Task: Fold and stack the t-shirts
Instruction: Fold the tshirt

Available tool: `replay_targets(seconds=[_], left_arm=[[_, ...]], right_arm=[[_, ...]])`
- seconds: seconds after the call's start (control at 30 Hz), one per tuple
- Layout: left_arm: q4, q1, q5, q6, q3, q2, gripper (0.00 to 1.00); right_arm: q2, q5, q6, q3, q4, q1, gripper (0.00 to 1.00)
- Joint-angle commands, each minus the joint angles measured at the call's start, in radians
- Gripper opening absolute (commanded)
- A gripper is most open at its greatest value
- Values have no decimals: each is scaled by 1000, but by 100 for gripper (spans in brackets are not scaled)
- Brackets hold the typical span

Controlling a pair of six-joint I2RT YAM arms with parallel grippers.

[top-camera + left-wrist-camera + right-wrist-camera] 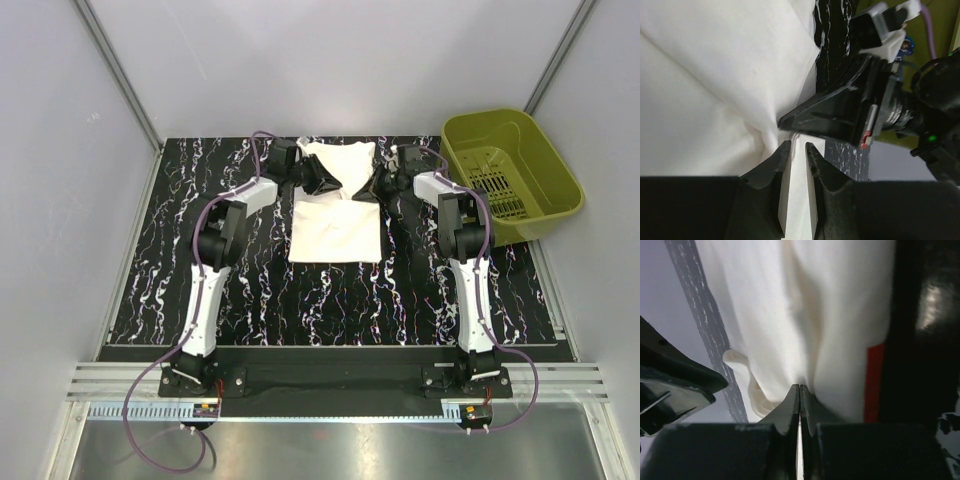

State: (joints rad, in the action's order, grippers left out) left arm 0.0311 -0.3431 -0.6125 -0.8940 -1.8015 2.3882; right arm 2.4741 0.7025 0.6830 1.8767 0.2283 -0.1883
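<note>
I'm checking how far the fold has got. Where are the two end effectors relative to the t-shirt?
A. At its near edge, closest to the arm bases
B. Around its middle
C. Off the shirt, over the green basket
B: in the top view, the left end effector and the right end effector both sit around the middle of the t-shirt, where the cloth is bunched up.

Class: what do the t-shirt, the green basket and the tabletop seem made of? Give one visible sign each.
T-shirt: soft matte off-white cloth; it folds and creases. Green basket: likely moulded plastic, smooth; slotted floor. Tabletop: black marble-look, perhaps printed; white veins.
</note>
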Motion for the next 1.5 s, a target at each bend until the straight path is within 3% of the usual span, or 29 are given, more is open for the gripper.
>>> replay_targets(seconds=[0.0,0.17,0.27,0.3,0.47,0.83,1.1,1.27,1.47], left_arm=[[174,-16,-21,-77,-58,37,23],[149,-31,2,-100,-153,149,22],[48,-25,46,-67,-208,186,18],[-61,-20,104,-54,-231,186,17],[-210,-13,154,-2,-280,207,15],[-163,-13,119,-10,-252,218,15],[-189,3,108,10,-280,233,15],[-286,7,105,105,-347,206,24],[-307,18,94,155,-361,53,33]], right_arm=[[3,37,3,-40,-58,16,2],[5,31,-10,-65,-58,39,2],[-3,28,-13,-60,-46,44,2],[-12,22,-16,-57,-29,46,2],[-40,-15,-26,5,15,50,2],[28,31,84,222,11,47,2],[128,37,122,197,-52,58,2],[158,-18,14,226,66,64,2],[117,-69,-72,274,167,64,2]])
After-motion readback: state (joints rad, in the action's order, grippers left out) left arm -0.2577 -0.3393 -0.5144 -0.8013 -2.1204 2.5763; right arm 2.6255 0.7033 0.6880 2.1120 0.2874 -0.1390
